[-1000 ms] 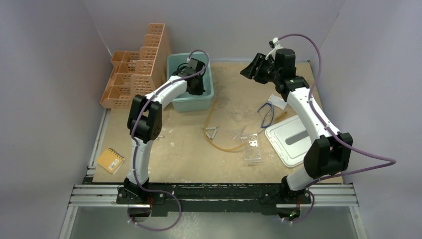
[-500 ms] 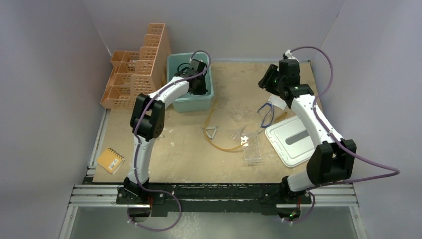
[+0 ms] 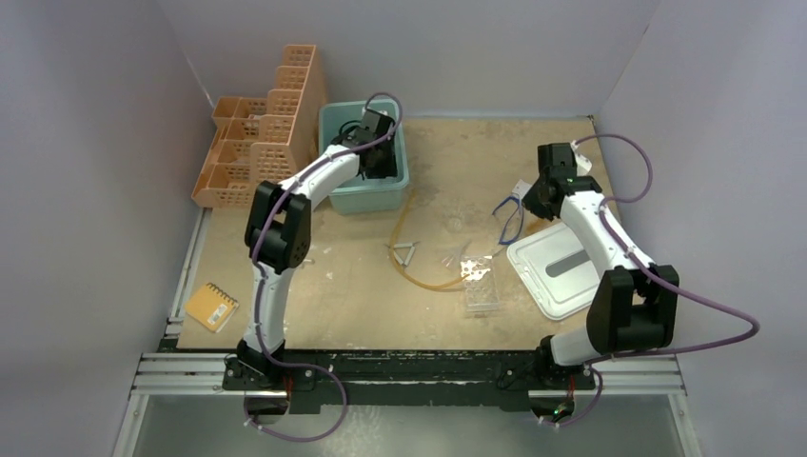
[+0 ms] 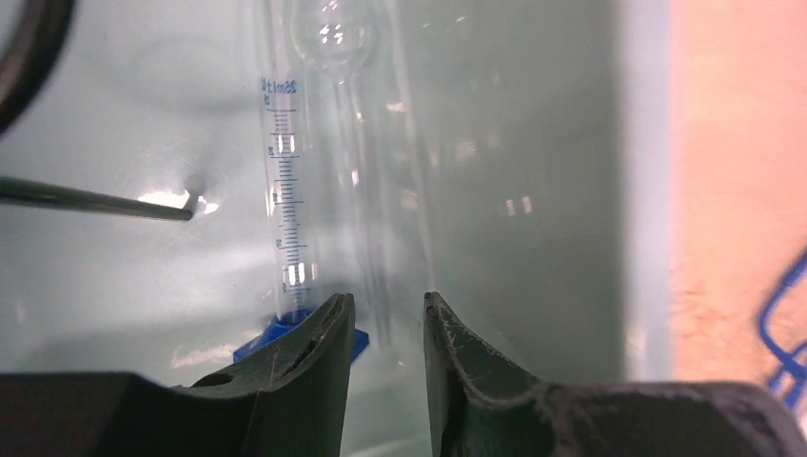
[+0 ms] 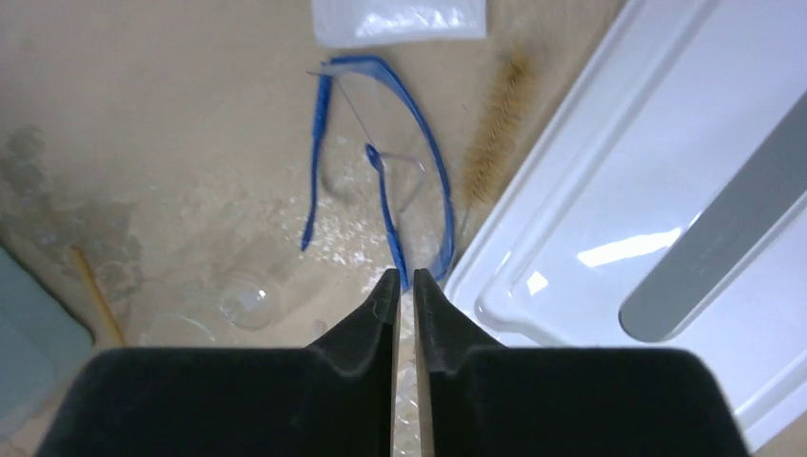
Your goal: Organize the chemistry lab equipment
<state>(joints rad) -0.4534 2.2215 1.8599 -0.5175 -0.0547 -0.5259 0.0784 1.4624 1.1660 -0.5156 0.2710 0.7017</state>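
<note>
My left gripper (image 3: pixel 376 157) reaches down into the teal bin (image 3: pixel 400 181). In the left wrist view its jaws (image 4: pixel 385 303) stand open, a thin clear glass stem running past the gap. A graduated cylinder (image 4: pixel 283 190) with a blue foot lies on the bin floor beside a glass bulb pipette (image 4: pixel 328 33). My right gripper (image 3: pixel 533 202) hovers above the blue-framed goggles (image 3: pixel 509 217). Its jaws (image 5: pixel 404 276) are shut to a slit with nothing seen between them, over the end of one arm of the goggles (image 5: pixel 423 162).
An amber hose (image 3: pixel 409 238), a wire triangle (image 3: pixel 406 252) and a clear tube rack (image 3: pixel 481 293) lie mid-table. A white tray (image 5: pixel 609 190) and a bristle brush (image 5: pixel 495 133) flank the goggles. Orange basket rack (image 3: pixel 266 133) stands far left, orange notepad (image 3: pixel 210 306) near left.
My right arm has swung down and nearer, from the far edge to above the goggles, and its jaws have closed. My left gripper's jaws have opened inside the bin.
</note>
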